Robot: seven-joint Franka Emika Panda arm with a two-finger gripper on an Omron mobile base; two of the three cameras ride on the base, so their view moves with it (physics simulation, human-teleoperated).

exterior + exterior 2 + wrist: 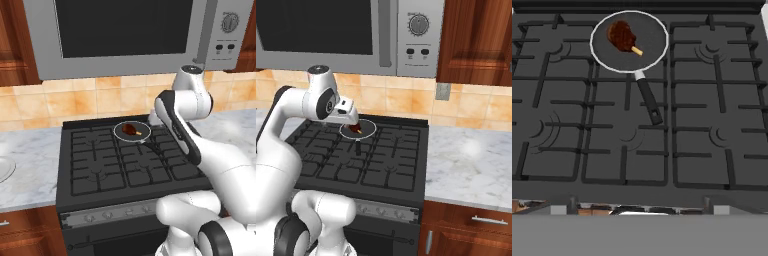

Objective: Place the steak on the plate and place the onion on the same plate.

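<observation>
steak [621, 36] in pan [654, 35] on stove [712, 125] — ahead of claw, apart

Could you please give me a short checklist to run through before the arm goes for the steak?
1. Steak lies in the pan: ok.
2. Nothing lies on the steak: ok.
3. Pan sits on the stove at the back, handle toward the front: ok.
4. Plate at the left edge of the left base view, on the counter: ok.
5. Gripper open: cannot tell.
6. Onion located: cannot tell.
</observation>
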